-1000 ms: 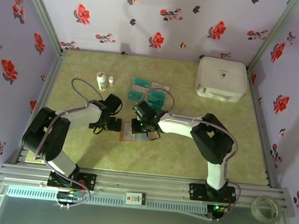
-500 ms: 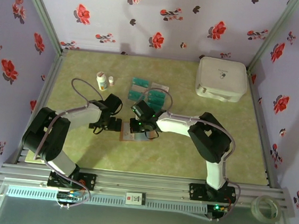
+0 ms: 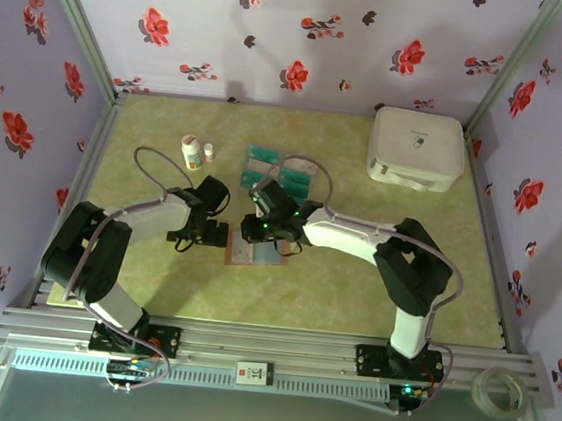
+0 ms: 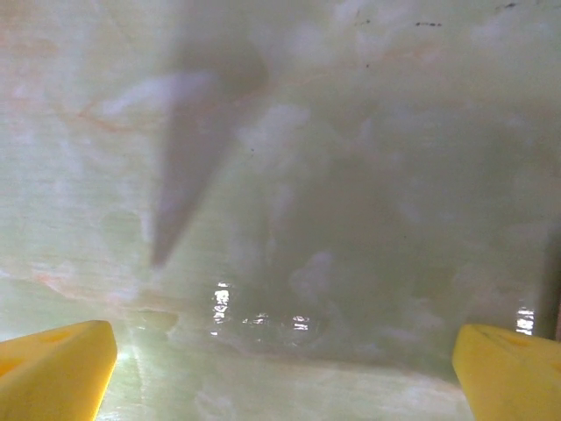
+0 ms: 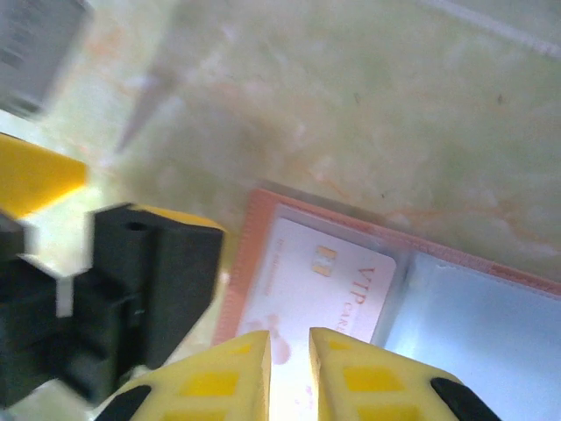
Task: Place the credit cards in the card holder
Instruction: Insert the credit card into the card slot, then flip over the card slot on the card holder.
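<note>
Here, the card holder [image 3: 256, 256] lies opened flat on the green table [image 3: 352, 298], just left of centre, between the two grippers. The left gripper [image 3: 216, 234] sits low at the holder's left edge with its jaws spread wide. In its wrist view the yellow fingertips [image 4: 53, 368] stand at opposite corners, with bare table between them and nothing held. The right gripper [image 3: 256, 234] hangs over the holder's left part, tilted down toward it. Its wrist view shows its yellow fingers [image 5: 219, 377] nearly together, with a thin slit between them and nothing gripped that I can make out. Just past those tips a white card [image 5: 320, 281] with gold lettering lies in the holder's left clear pocket. Farther back, the loose teal credit cards [image 3: 277, 173] lie clustered on the table, well apart from the holder. Two small white bottles [image 3: 195, 151] stand left of them, and a large white case [image 3: 417, 149] sits at the far right.
</note>
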